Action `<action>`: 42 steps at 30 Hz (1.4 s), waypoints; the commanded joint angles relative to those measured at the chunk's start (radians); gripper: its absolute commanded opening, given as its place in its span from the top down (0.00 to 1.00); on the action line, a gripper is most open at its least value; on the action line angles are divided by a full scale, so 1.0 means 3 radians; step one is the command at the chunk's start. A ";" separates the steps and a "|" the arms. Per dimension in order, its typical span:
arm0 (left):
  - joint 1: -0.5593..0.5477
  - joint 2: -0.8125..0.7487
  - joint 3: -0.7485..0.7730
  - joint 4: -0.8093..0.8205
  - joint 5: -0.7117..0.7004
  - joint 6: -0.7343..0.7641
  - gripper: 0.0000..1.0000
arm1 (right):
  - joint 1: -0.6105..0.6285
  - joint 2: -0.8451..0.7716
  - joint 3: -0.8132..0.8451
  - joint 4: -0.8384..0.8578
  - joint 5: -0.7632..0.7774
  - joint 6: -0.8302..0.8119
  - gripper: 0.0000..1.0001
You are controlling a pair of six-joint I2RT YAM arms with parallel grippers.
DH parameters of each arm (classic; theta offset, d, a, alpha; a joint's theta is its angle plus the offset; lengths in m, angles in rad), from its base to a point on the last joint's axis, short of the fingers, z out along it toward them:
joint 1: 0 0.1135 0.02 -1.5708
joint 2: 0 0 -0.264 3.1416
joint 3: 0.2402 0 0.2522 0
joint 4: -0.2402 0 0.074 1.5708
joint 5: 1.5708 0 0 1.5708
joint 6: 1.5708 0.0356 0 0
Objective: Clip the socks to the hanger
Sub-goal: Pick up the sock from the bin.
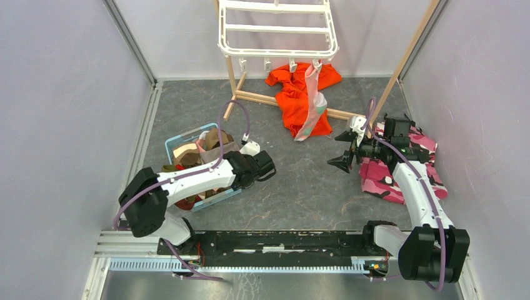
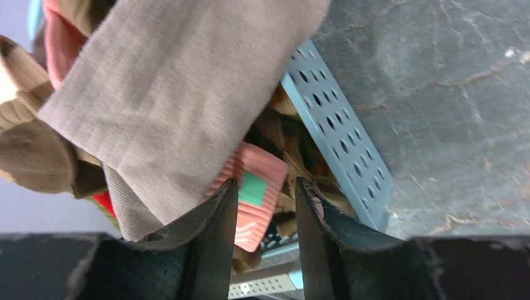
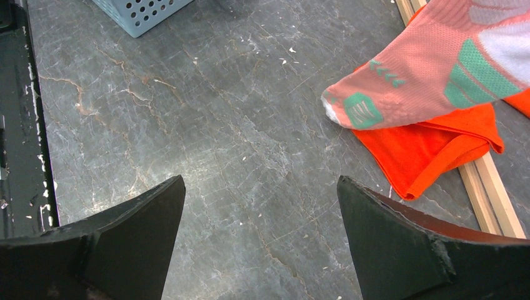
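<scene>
The white hanger (image 1: 278, 28) hangs at the back with small clips along its near edge. A pink sock with teal and white patches (image 1: 312, 103) dangles from one clip, in front of the orange garment; it also shows in the right wrist view (image 3: 431, 69). More socks (image 1: 200, 147) fill a blue basket (image 1: 177, 139). My left gripper (image 2: 265, 187) is over the basket's near right corner, jaws slightly apart and empty, above a pink sock (image 2: 253, 200) and beside a grey-brown sock (image 2: 169, 106). My right gripper (image 1: 342, 150) is wide open and empty above the floor.
An orange garment (image 1: 294, 94) lies on the wooden stand's base bar (image 1: 262, 98). The pink camouflage cloth (image 1: 431, 178) lies under my right arm. The basket's perforated wall (image 2: 340, 131) is just right of my left fingers. Grey walls close in both sides.
</scene>
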 commanded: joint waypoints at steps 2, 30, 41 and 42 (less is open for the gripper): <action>-0.0021 0.0225 0.0022 -0.0074 -0.0605 -0.0032 0.54 | 0.0007 0.0030 0.0149 -0.0057 -0.0080 -0.0093 0.02; -0.0143 -0.0609 0.0792 -0.0313 0.0489 0.0245 0.98 | 0.0007 0.0046 0.0175 -0.0108 -0.0117 -0.0144 0.02; -0.0038 -0.1163 0.1636 -0.0315 0.0729 0.0472 0.98 | 0.0011 0.0053 0.0180 -0.0135 -0.0145 -0.0156 0.02; -0.0018 -0.1198 0.1675 -0.0344 0.0672 0.0464 0.98 | 0.0008 0.0050 0.0180 -0.0136 -0.0145 -0.0159 0.02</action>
